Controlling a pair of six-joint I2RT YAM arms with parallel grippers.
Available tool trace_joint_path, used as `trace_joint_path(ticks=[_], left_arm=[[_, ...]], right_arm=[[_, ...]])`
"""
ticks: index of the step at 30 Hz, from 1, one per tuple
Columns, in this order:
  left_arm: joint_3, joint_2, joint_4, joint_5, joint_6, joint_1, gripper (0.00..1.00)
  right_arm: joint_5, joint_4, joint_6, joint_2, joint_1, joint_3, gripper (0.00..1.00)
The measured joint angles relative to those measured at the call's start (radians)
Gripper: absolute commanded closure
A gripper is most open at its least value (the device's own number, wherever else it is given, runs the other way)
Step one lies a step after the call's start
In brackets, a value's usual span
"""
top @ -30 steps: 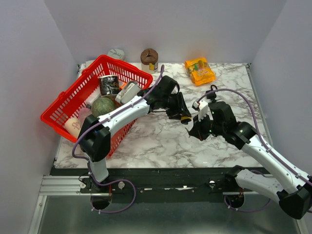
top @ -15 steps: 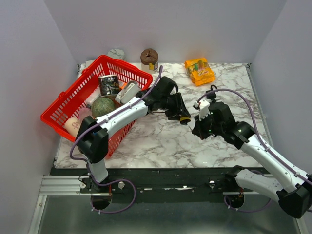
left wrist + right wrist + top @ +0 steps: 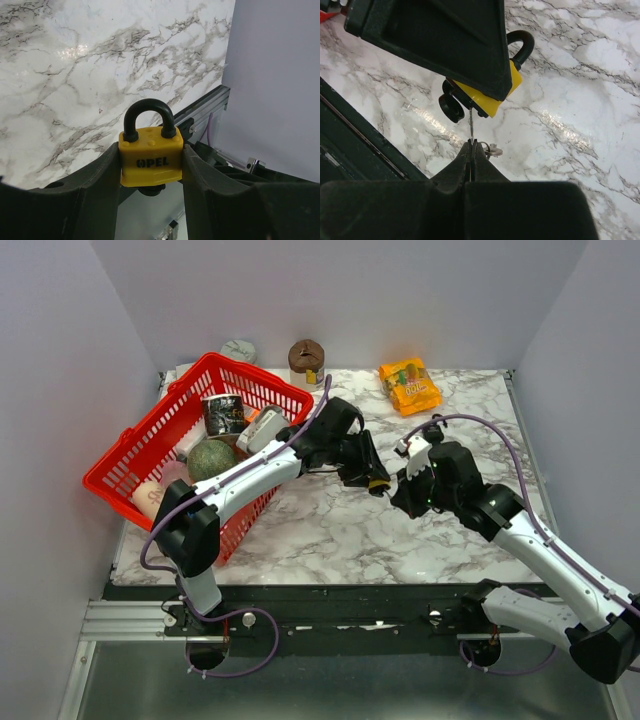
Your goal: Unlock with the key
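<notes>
My left gripper (image 3: 375, 478) is shut on a yellow padlock (image 3: 150, 155) marked OPEL, with a black shackle (image 3: 149, 116), and holds it above the marble table. The padlock also shows in the right wrist view (image 3: 492, 97). My right gripper (image 3: 471, 146) is shut on a thin silver key (image 3: 470, 122) with a small ring and a second key hanging (image 3: 492, 149). The key blade points up at the padlock's underside, its tip at the lock's bottom beside a black round cap (image 3: 451, 106). In the top view my right gripper (image 3: 398, 490) sits just right of the padlock (image 3: 378, 483).
A red basket (image 3: 130, 455) with a green ball, a can and other items stands at the left. An orange snack bag (image 3: 409, 386) and a brown donut-shaped object (image 3: 306, 356) lie at the back. The table's front edge is a black rail (image 3: 330, 592).
My right gripper has moved up and toward the back with the key, closing the gap to the padlock. The left gripper has shifted slightly with the padlock.
</notes>
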Motion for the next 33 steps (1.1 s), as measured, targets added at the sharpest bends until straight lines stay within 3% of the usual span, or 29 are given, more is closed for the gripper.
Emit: trace_joint_path(ticks=[33], left_arm=[[-0.007,-0.001,-0.003,0.000,0.002,0.002,1.00]], right_arm=[[-0.155,0.053,-0.003,0.056,-0.001,0.000,0.99]])
